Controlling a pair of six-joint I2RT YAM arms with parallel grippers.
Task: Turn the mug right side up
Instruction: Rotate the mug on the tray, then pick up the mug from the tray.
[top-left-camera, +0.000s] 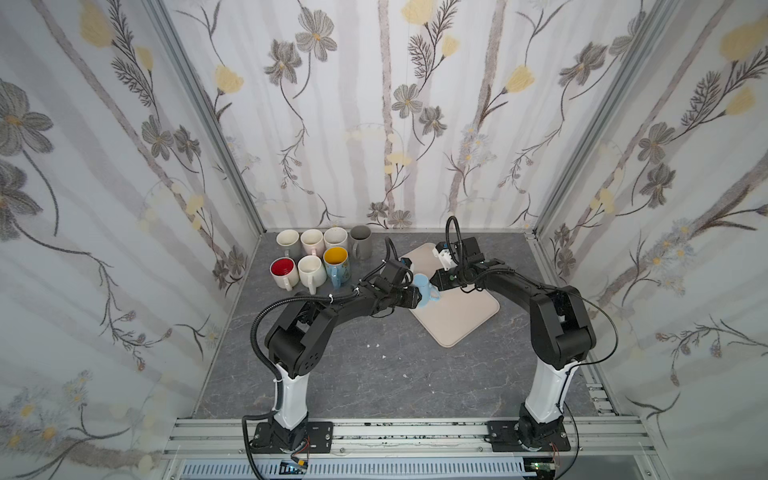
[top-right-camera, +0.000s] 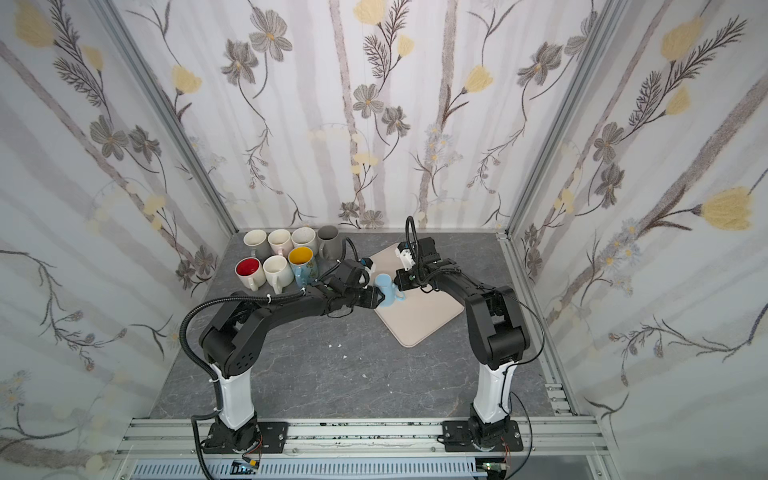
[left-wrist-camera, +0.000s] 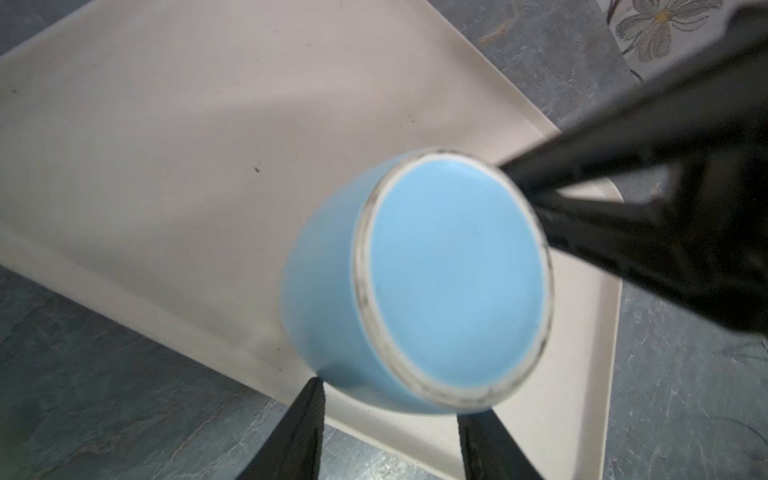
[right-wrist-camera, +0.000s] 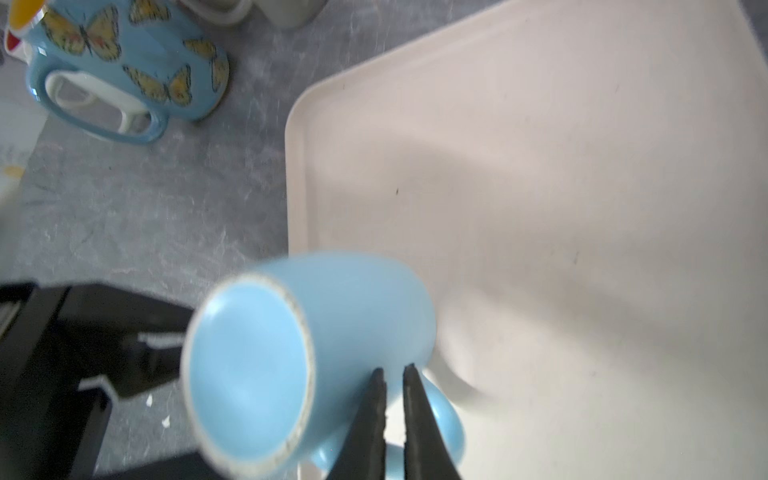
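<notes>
The mug (left-wrist-camera: 436, 282) fills the left wrist view, base up and tilted, above the tray's (top-left-camera: 465, 320) edge. The left gripper (left-wrist-camera: 390, 436) stands open around its body. The right gripper (right-wrist-camera: 394, 374) is clamped on its handle (right-wrist-camera: 444, 419). Seven mugs (top-left-camera: 316, 257) stand well apart from the tray.

mug (left-wrist-camera: 449, 282): light blue | tray (top-left-camera: 461, 320): beige | butterfly mug (right-wrist-camera: 137, 62): blue, yellow butterflies

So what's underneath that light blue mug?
The light blue mug sits base-up, tilted, over the beige tray. Its mouth faces away from every camera, so whatever is inside stays hidden.
</notes>
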